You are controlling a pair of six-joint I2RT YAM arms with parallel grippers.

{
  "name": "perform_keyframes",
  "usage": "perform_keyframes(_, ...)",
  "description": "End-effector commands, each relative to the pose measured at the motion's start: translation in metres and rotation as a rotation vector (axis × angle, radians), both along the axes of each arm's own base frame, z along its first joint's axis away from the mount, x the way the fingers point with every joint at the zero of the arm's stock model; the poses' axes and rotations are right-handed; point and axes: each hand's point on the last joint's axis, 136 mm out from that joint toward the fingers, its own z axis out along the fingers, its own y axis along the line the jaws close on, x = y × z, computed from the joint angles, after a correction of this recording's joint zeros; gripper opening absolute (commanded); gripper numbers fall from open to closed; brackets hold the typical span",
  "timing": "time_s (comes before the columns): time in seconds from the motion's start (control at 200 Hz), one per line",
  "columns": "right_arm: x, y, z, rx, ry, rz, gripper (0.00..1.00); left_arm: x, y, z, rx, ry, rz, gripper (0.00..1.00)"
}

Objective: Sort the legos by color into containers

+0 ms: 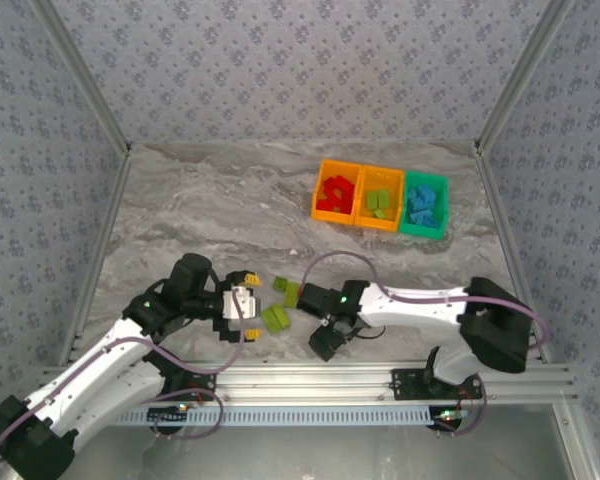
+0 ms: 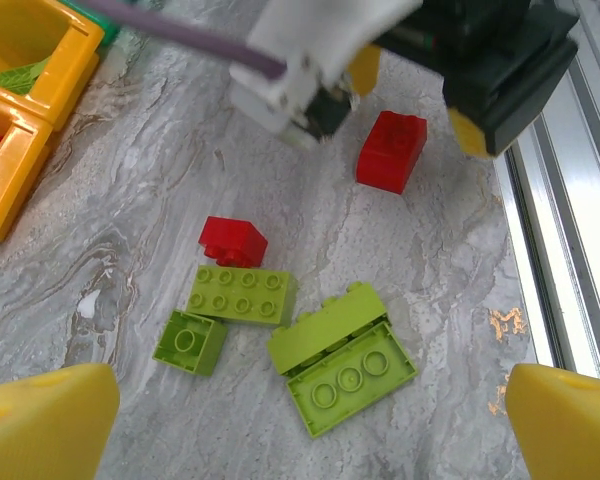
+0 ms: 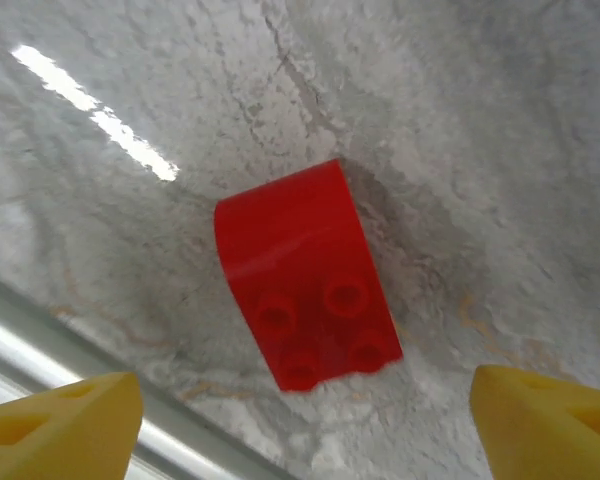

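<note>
Although the joined plastic bins [image 1: 378, 226] hold sorted bricks [image 1: 337, 190], two red bricks [image 2: 392, 150] and four lime-green bricks [image 2: 242, 293] lie loose; left fingers [image 2: 45, 420] and right fingers [image 3: 55, 425] stand apart, empty

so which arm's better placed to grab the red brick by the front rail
Right, probably. The right claw hangs open directly over the red brick, a finger on each side. The left claw is open too, but it faces the lime green bricks, with that red brick farther off.
</note>
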Motion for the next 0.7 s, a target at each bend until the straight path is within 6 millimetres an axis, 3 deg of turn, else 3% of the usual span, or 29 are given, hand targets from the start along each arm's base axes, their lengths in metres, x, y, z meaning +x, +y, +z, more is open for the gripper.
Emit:
perform_keyframes(0.0, 0.009, 0.010, -0.003, -0.011, -0.036, 0.036, 0.80, -0.009, -0.003, 0.001, -0.010, -0.007, -0.049, 0.99)
perform_keyframes(0.27, 0.004, 0.009, -0.017, -0.034, -0.008, 0.035, 0.48, -0.011, -0.003, -0.001, -0.004, -0.015, -0.062, 0.99)
perform_keyframes(0.355, 0.007, 0.006, -0.013, -0.039, -0.030, 0.024, 0.43, -0.010, -0.005, 0.001, -0.018, -0.021, -0.059, 0.99)
perform_keyframes(0.54, 0.026, 0.006, 0.015, 0.057, -0.108, -0.040, 0.34, 0.008, -0.006, 0.010, -0.080, -0.081, 0.043, 0.99)
perform_keyframes(0.695, 0.071, 0.001, 0.053, 0.216, -0.209, -0.176, 0.32, 0.017, -0.014, 0.026, -0.176, -0.087, 0.088, 0.99)
